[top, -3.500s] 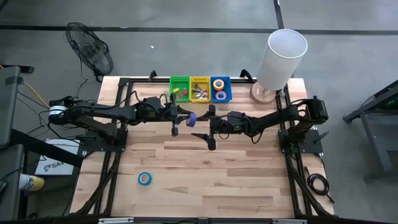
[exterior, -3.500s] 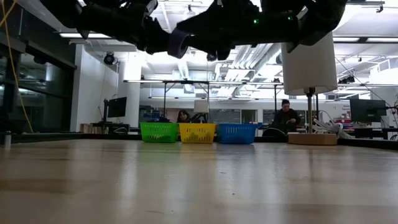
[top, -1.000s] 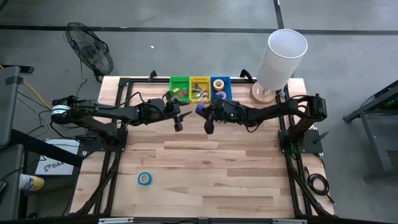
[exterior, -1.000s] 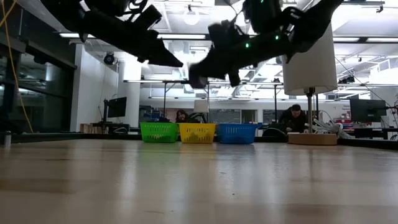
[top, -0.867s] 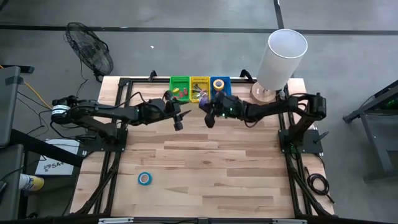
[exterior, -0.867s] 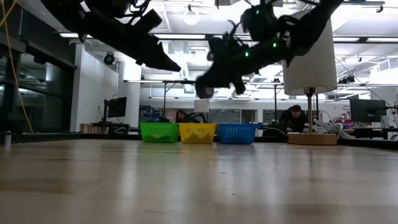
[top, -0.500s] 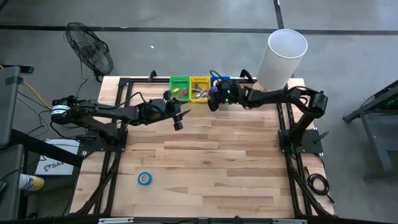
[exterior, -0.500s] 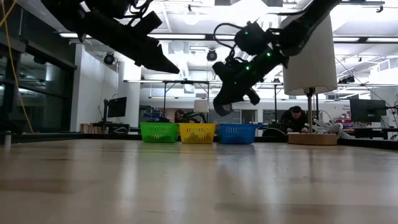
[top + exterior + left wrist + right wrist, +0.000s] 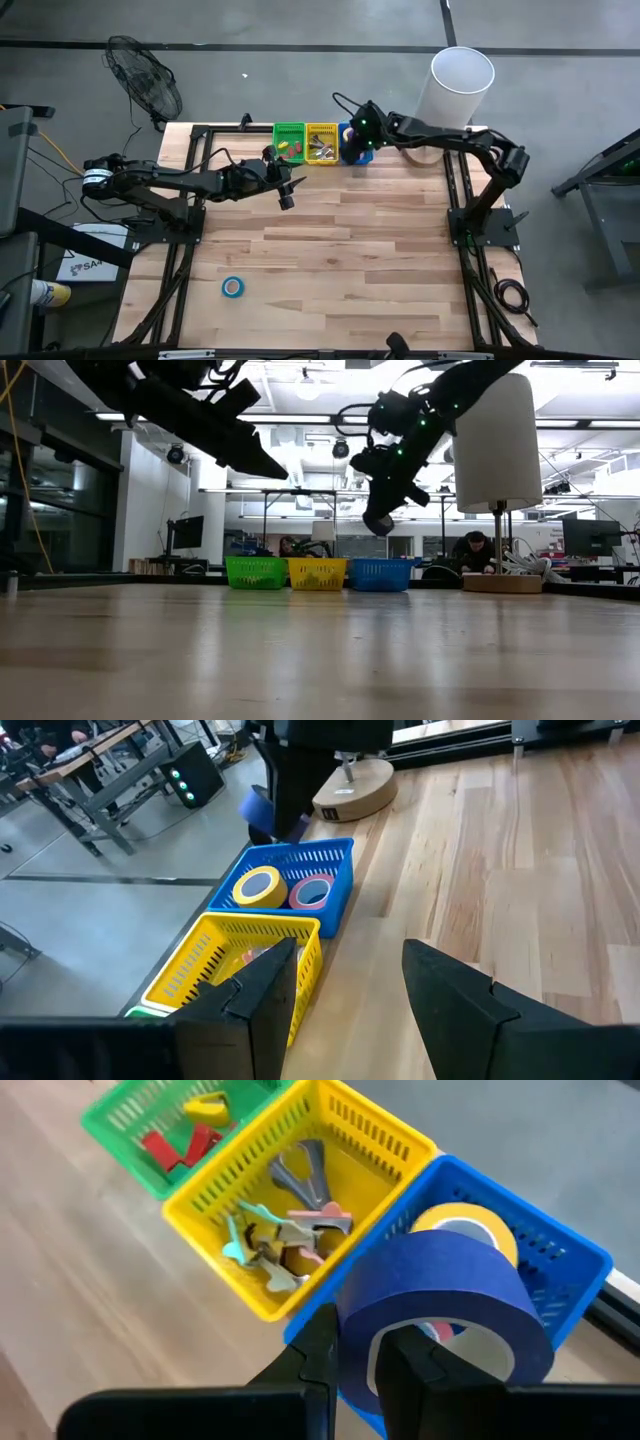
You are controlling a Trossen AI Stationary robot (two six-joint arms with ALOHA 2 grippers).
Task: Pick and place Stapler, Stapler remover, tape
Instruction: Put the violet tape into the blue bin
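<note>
The right gripper (image 9: 358,1365), clamped on a blue tape roll (image 9: 440,1295), hangs over the blue basket (image 9: 560,1265). Releasing comes next, and calls for centring inside the rim, clear of the yellow basket (image 9: 250,1200) beside it. The left gripper (image 9: 345,985) waits with jaws apart near the baskets. Another blue roll (image 9: 232,287) lies alone on open table (image 9: 380,270).

The right arm has swung from mid-bench to the far edge, and its fingers (image 9: 405,1370), gripping the dark blue tape roll (image 9: 440,1295), now hang above the blue basket (image 9: 355,152). Seconds ago that roll passed from the left fingers (image 9: 455,995), which have drawn back empty and parted.
</note>
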